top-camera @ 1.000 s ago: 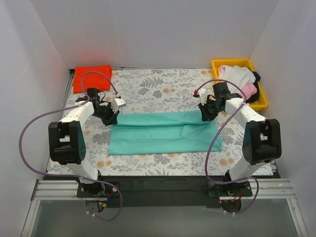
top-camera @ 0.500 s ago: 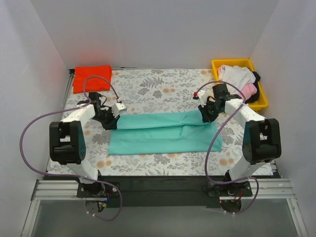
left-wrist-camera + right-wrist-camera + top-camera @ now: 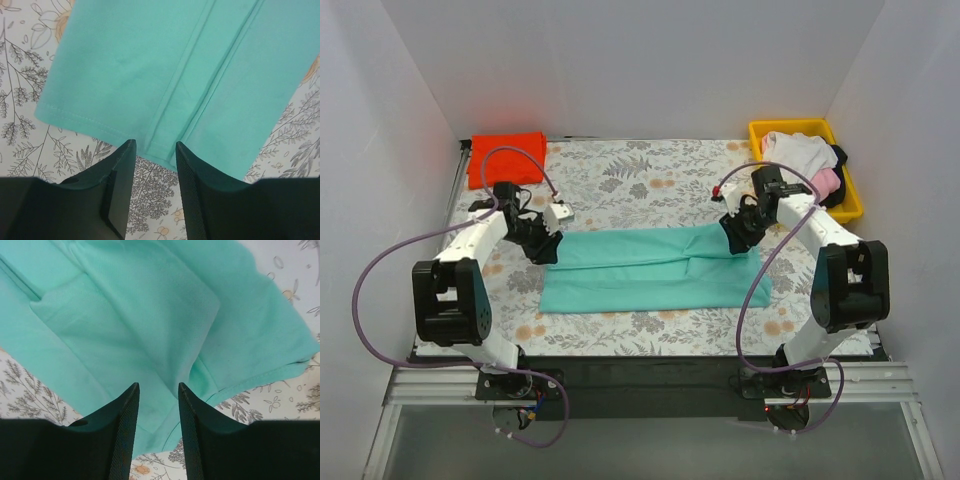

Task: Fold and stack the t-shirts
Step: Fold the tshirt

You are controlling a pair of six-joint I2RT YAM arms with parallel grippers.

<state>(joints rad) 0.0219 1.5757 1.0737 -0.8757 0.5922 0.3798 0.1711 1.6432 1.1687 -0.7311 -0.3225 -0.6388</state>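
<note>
A teal-green t-shirt lies folded into a long band across the middle of the fern-patterned cloth. My left gripper is open and empty just off the band's left end; in the left wrist view its fingers frame the hem. My right gripper is open and empty over the band's right end, above the cloth in the right wrist view. A folded red-orange t-shirt lies at the far left corner. White, pink and black shirts are piled in the yellow tray.
White walls close in the left, back and right sides. The yellow tray stands at the far right corner, close behind my right arm. Purple cables loop from both arms over the cloth.
Both grippers have let go of the teal shirt's far edge and lifted slightly; the band now lies flat.
</note>
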